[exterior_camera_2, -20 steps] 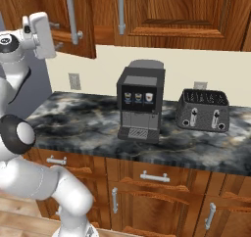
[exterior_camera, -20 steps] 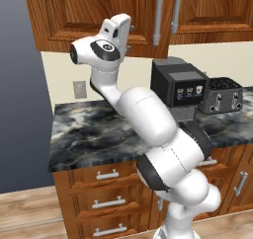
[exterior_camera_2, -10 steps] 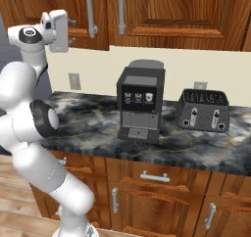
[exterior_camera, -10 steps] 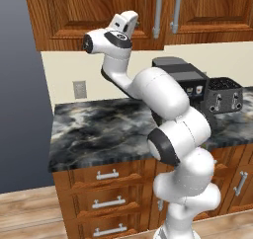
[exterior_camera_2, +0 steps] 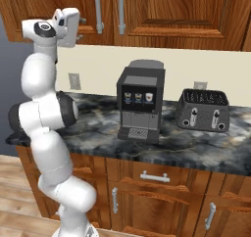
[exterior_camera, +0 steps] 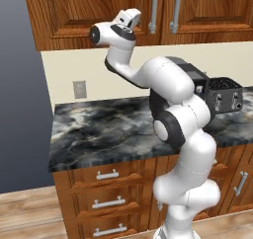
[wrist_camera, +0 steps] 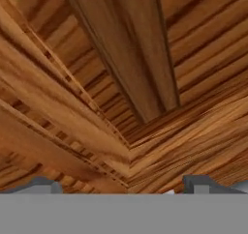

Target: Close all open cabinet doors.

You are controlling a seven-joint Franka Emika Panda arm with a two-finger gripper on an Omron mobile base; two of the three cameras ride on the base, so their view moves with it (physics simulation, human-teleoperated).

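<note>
Up by the wall cabinets, the hand (exterior_camera: 132, 17) is raised against the lower part of a cabinet door (exterior_camera: 94, 11), and from where I stand its fingers sit well apart with nothing between them. Seen from the other side, the hand (exterior_camera_2: 73, 23) is just beside the door's bottom rail, left of the two grey bar handles (exterior_camera_2: 98, 8). Whether it actually touches the wood I cannot tell. Looking along the hand, the two finger tips (wrist_camera: 41, 183) stand wide at the bottom, and close ahead is the raised-panel frame of the door (wrist_camera: 121, 83), its mitred corner running between them. The doors (exterior_camera_2: 181, 11) above the surface all look flush with the cabinet front from both sides; I see no gap at their edges. Below, the dark marbled surface (exterior_camera: 108, 129) carries a black coffee machine (exterior_camera_2: 141, 106) and, to its right and apart from it, a dark toaster (exterior_camera_2: 203, 109). A wall outlet (exterior_camera: 79, 89) sits on the cream wall behind the surface, under the left door. Lower drawers with short silver pulls (exterior_camera: 107, 174) run beneath. The white arm (exterior_camera: 178, 119) rises from the floor in front of them and bends up toward the cabinets.
</note>
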